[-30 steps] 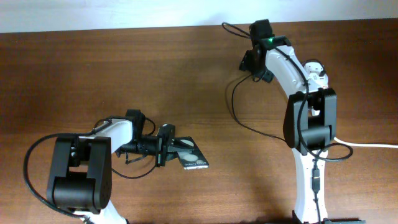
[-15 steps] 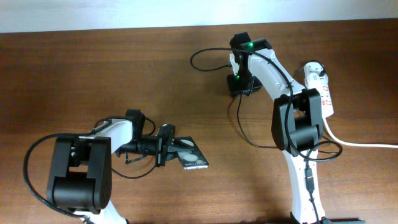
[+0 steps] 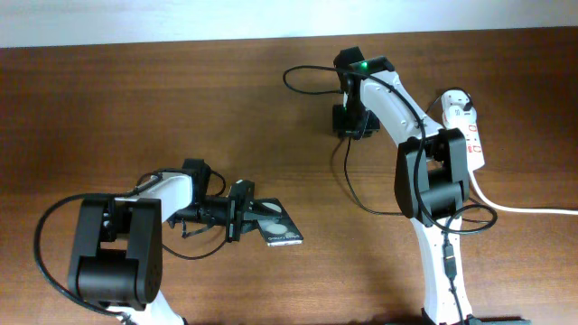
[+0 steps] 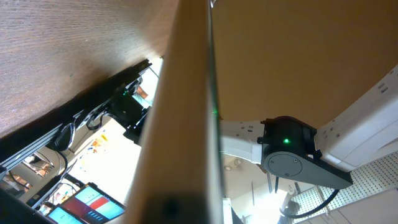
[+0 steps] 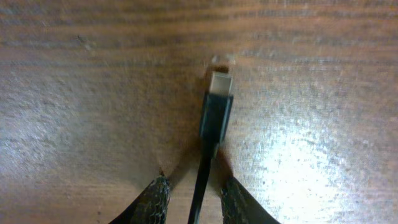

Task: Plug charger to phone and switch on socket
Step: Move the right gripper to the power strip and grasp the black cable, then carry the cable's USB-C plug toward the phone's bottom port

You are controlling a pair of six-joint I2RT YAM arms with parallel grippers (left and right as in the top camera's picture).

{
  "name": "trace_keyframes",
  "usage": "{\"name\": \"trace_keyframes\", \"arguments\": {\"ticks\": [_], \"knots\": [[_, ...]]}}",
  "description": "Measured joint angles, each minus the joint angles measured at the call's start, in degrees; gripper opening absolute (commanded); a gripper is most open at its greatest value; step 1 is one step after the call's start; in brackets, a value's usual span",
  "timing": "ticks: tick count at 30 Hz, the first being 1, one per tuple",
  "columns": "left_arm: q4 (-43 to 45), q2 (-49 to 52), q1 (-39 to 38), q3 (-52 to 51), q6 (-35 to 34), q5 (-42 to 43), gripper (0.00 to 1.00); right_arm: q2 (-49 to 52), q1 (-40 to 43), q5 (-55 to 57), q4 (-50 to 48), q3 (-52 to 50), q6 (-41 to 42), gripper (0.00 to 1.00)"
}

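The phone (image 3: 278,226), a glossy black slab with white round spots, is held up at a tilt at the front left, with my left gripper (image 3: 242,215) shut on its left edge. The left wrist view shows a blurred brown band close to the lens. My right gripper (image 3: 350,126) is at the back centre, pointing down at the wood. In the right wrist view the charger's thin black cable runs between its mesh-textured fingers (image 5: 158,194). The connector tip (image 5: 219,93) sticks out ahead of my right gripper (image 5: 194,185). The white socket (image 3: 470,131) lies at the right.
The right arm's own cable (image 3: 347,176) loops left of the right wrist and trails forward towards the right arm's base. The socket's thick white cord (image 3: 533,209) runs off the right edge. Bare wood separates the phone from the right gripper.
My right gripper swung from the far back to the left and nearer, dragging the cable loop leftward; in the last half second only the loop shifted slightly. The left arm and phone stayed still.
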State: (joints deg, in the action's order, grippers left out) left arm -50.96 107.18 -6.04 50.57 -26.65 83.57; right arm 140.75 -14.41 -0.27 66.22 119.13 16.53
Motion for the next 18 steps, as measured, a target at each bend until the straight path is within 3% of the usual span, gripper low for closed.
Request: {"name": "trace_keyframes", "arguments": {"ticks": [3,4,5,11,15,18], "knots": [[0.0,0.0,0.0,0.0,0.0,0.0,0.00,0.0,0.0,0.2,-0.7,0.0,0.0,0.17],[0.0,0.0,0.0,0.0,0.0,0.0,0.00,0.0,0.0,0.2,-0.7,0.0,0.1,0.07],[0.0,0.0,0.0,0.0,0.0,0.0,0.00,0.0,0.0,0.2,-0.7,0.0,0.1,0.04],[2.8,0.0,0.0,0.0,0.0,-5.3,0.00,-1.4,0.0,0.2,2.4,-0.6,0.2,0.04],[20.7,0.1,0.1,-0.3,-0.9,-6.6,0.00,-19.4,0.0,-4.5,8.5,-1.6,-1.8,0.04],[42.6,0.2,0.6,-0.5,-8.9,-7.0,0.00,-28.8,0.0,-11.5,13.3,-1.4,-3.8,0.04]]}}
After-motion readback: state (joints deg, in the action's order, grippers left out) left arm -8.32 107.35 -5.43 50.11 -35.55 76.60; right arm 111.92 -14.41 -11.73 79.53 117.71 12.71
